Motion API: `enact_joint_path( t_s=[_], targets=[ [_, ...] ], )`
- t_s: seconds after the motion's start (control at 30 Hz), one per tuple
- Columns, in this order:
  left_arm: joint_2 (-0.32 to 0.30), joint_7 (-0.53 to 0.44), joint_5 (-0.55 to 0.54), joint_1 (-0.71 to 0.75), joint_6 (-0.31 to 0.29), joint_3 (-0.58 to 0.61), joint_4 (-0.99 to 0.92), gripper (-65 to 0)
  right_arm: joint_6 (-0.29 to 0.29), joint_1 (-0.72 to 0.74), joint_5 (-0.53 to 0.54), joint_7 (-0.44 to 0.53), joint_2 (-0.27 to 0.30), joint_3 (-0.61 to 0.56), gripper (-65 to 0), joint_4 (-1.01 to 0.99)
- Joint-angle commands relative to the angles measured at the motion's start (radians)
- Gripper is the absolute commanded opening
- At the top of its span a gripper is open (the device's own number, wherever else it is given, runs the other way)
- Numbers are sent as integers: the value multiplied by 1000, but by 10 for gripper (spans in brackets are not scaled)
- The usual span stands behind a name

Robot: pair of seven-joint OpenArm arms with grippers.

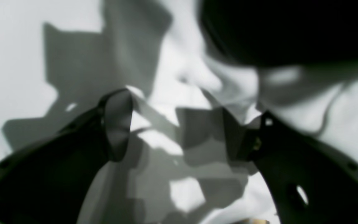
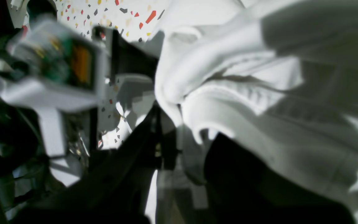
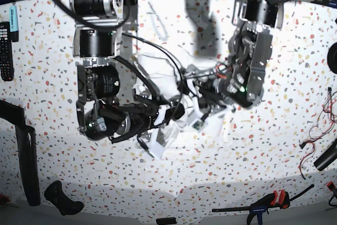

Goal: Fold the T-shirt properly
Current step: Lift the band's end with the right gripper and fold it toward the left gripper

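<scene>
Large white wrinkly cloth T-shirt (image 2: 228, 81) bunched, clamped in right claw (image 2: 179, 130); left claw (image 1: 182, 130) held spread wide above cloth, nothing gripped; slip judged likely if bunched fold is tugged unevenly.

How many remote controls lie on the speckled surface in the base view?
1: a black remote control at the surface's left edge, well clear of both arms. Others could be hidden beneath the arms or outside the frame.
</scene>
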Motion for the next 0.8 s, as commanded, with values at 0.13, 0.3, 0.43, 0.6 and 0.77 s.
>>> enact_joint_path(
  t_s=[0.13, 0.3, 0.43, 0.6, 0.77],
  targets=[
    [-55, -10, -8, -63, 0, 0, 14, -214, 2, 30, 26, 16, -7, 0, -650, 18],
    [-158, -14, -8, -82, 0, 0, 15, -214, 2, 30, 28, 16, -7, 0, -650, 18],
    [-248, -26, -9, -81, 0, 0, 15, -214, 2, 30, 35, 16, -8, 0, -650, 18],
    [-360, -72, -10, -81, 3, 0, 15, -214, 3, 31, 35, 16, -30, 0, -650, 18],
    [-442, -69, -86, -80, 90, 0, 15, -214, 5, 30, 30, 16, -76, 0, -650, 18]
  ],
)
